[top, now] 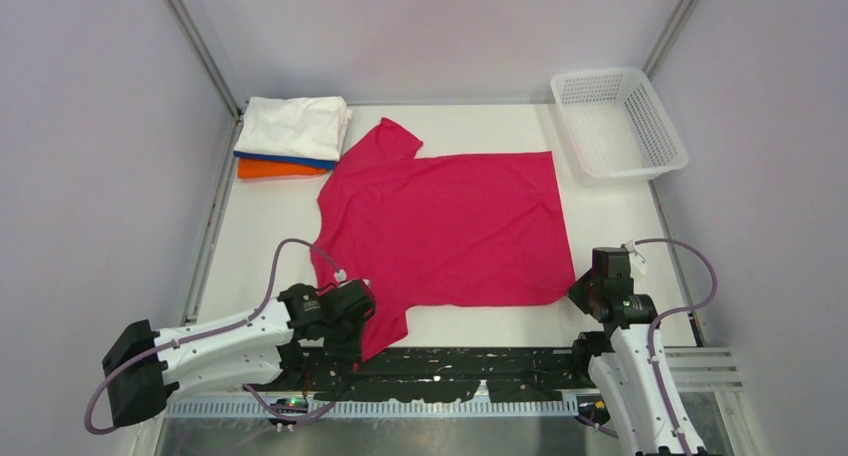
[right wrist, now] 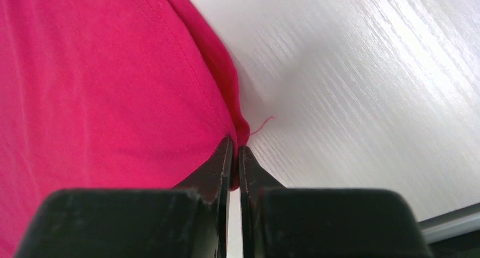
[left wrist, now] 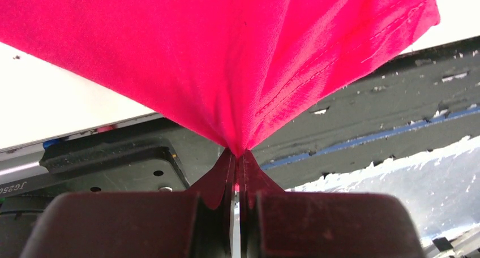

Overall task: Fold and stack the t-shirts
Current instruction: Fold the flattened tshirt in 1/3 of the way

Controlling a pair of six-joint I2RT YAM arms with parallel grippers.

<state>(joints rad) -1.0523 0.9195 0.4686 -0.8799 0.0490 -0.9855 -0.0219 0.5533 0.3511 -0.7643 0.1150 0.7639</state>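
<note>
Magenta-red soft cotton t-shirt [top: 445, 226] lies flat on white counter [top: 620, 226], long axis left-right, collar left. Left claw [left wrist: 238, 159] clamped on near sleeve, right claw [right wrist: 235, 150] clamped on near hem corner. Shirt body extends away from both, so fold likely goes far-ward.

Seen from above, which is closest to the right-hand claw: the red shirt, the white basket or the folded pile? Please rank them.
1. Magenta shirt, its near-right corner pinched in the right gripper.
2. White basket, far right.
3. Folded pile, far left.
</note>
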